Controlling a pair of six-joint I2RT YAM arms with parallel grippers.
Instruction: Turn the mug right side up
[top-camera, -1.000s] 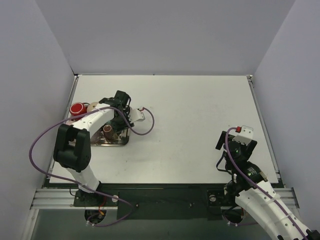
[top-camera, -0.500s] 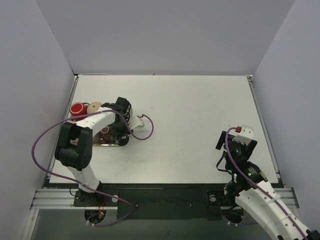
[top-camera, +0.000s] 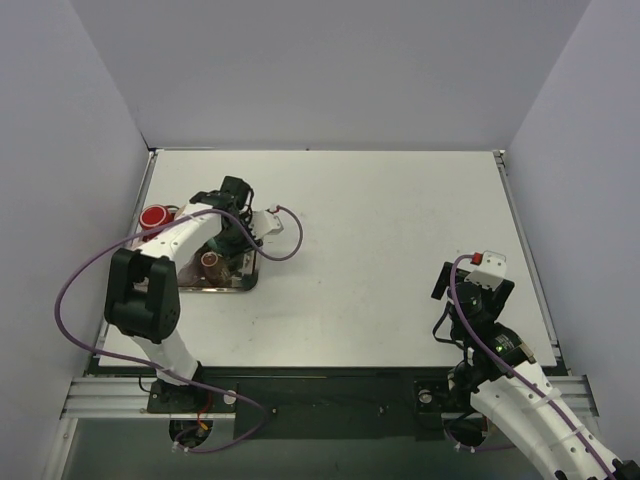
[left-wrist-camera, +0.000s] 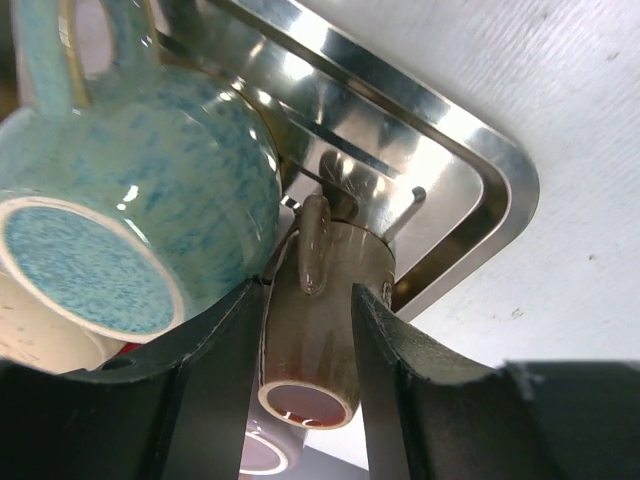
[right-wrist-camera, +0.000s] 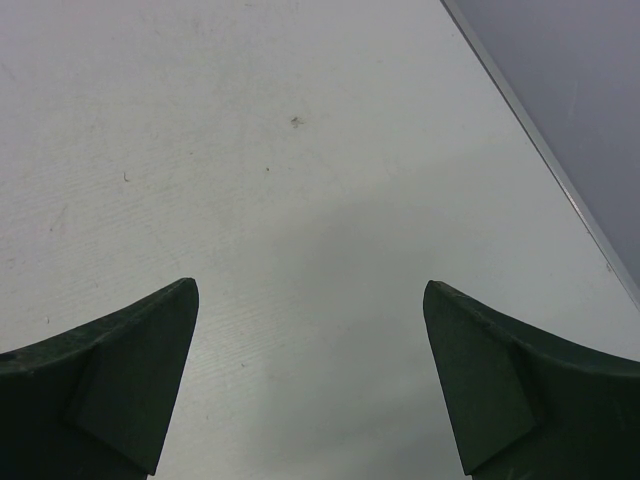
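Note:
A brown mug (left-wrist-camera: 318, 300) lies on its side over a steel tray (left-wrist-camera: 470, 160), handle up, its base towards the wrist camera. My left gripper (left-wrist-camera: 308, 330) is part open above it, one finger on each side of its body. In the top view the mug (top-camera: 212, 260) shows beside the left gripper (top-camera: 226, 240) over the tray (top-camera: 222, 287) at the table's left. My right gripper (right-wrist-camera: 310, 380) is open and empty over bare table, at the near right in the top view (top-camera: 470, 292).
A blue speckled mug (left-wrist-camera: 130, 190) lies on the tray against the brown mug, with a cream piece (left-wrist-camera: 30, 335) under it. A red cup (top-camera: 153, 217) stands near the left wall. The left arm's purple cable (top-camera: 285, 250) loops right of the tray.
My left wrist dipped towards the tray, then swung back up and left, turning. The right arm has not moved.

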